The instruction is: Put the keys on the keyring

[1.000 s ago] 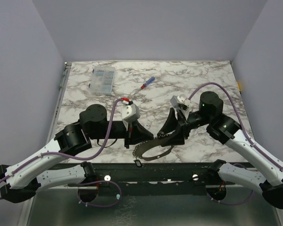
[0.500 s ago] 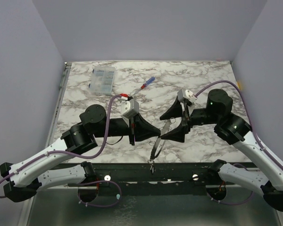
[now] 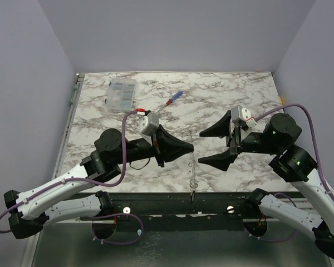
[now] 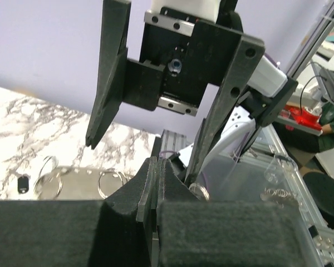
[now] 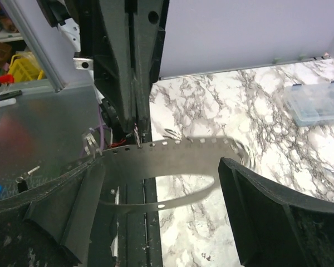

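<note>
The keyring (image 3: 193,173), a pale grey perforated strip bent into a loop, hangs edge-on near the table's front edge. My left gripper (image 3: 191,146) is shut on its top edge. The right wrist view shows the loop (image 5: 178,156) with the left fingers (image 5: 134,83) pinching it. My right gripper (image 3: 200,148) is open, its fingers (image 5: 267,217) on either side of the loop and apart from it. One tiny black key (image 3: 193,194) hangs at the strip's lower end and also shows in the left wrist view (image 4: 23,183). The other key is not visible.
A clear plastic compartment box (image 3: 121,93) sits at the back left. A small red-and-blue screwdriver (image 3: 174,98) lies at the back middle. A dark metal rail (image 3: 156,199) runs along the table's front edge just below the hanging strip.
My right gripper has opened, let go of the keyring and drawn back to the right. My left gripper has risen and moved right, so the strip now hangs edge-on from it.
</note>
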